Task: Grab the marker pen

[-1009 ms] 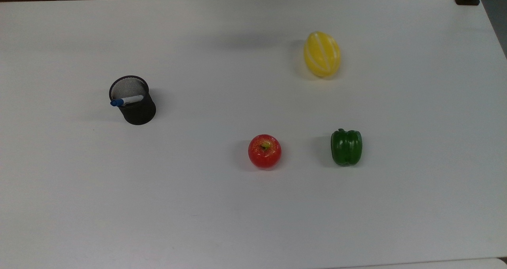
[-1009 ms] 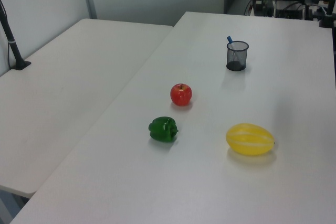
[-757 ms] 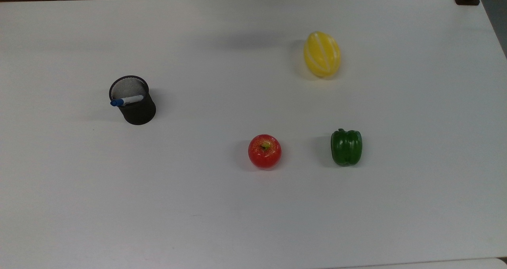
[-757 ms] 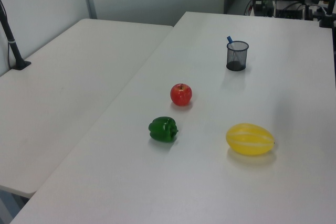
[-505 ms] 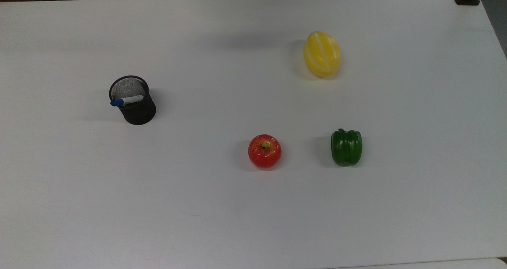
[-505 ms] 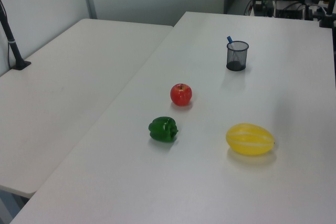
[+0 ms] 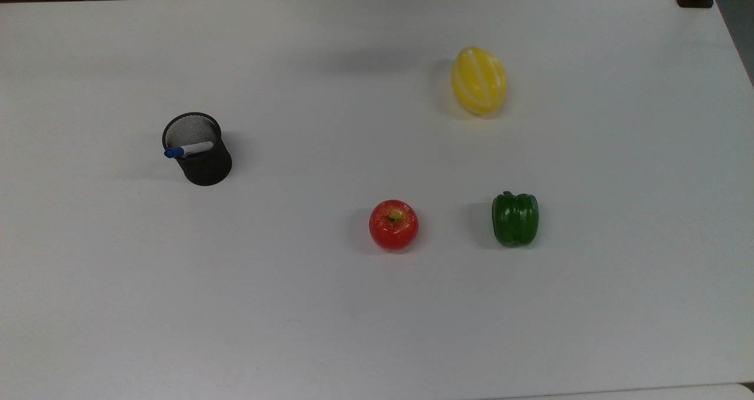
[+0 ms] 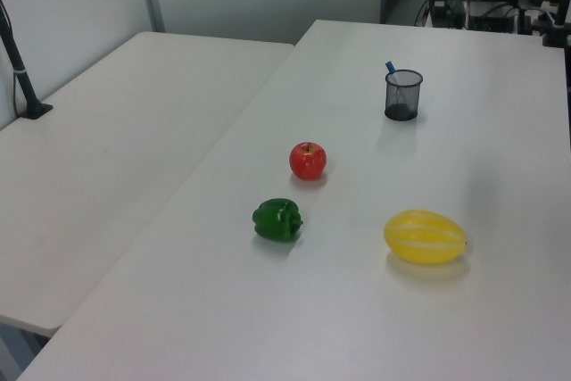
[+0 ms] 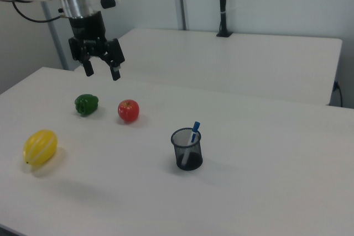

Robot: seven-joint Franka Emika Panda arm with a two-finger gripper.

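So, task basically not started. marker pen (image 7: 189,149) leaning in black mesh cup (image 7: 200,152), blue cap poking over rim at 9 o'clock in top view, cup sitting at 9 o'clock on bench (image 7: 330,306). end effector (image 9: 101,70) hanging high above bench, up past green pepper (image 9: 86,104) and apple (image 9: 128,110) in right view, fingers spread wide, holding nothing. Left to do: travel to cup, drop in, pinch pen, lift out. Versus a second ago: nothing on bench moved.
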